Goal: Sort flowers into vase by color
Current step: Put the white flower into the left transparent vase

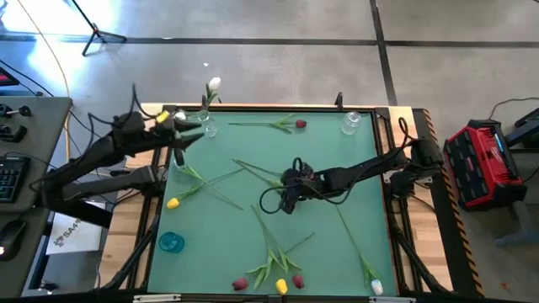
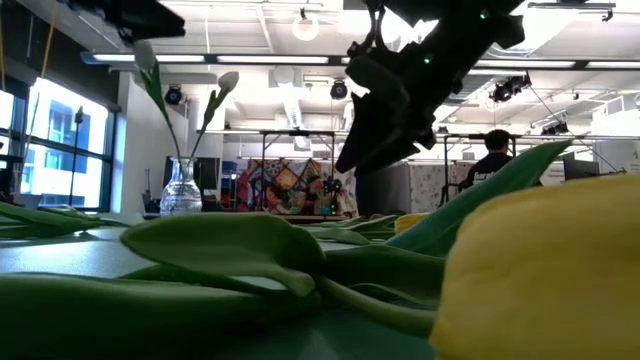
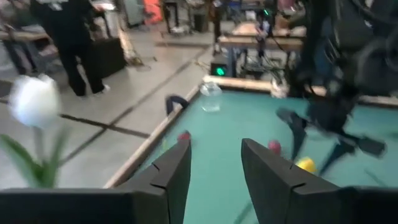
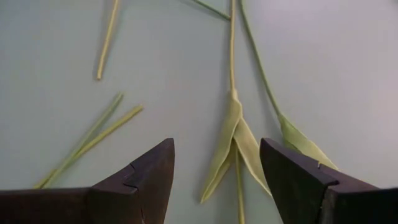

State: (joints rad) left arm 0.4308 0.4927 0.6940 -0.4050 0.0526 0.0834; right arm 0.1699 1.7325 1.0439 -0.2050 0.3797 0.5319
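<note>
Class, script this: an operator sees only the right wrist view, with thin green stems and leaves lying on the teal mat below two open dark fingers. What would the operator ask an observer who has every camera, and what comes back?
Operator: My right gripper hangs open over bare stems. Is any flower in a vase?
Observer: Yes. Two white-headed tulips stand in the clear glass vase at the mat's top-left corner in the high view.
Operator: Where is the other arm?
Observer: The left gripper is close beside that vase, its fingers apart with nothing between them.
</note>
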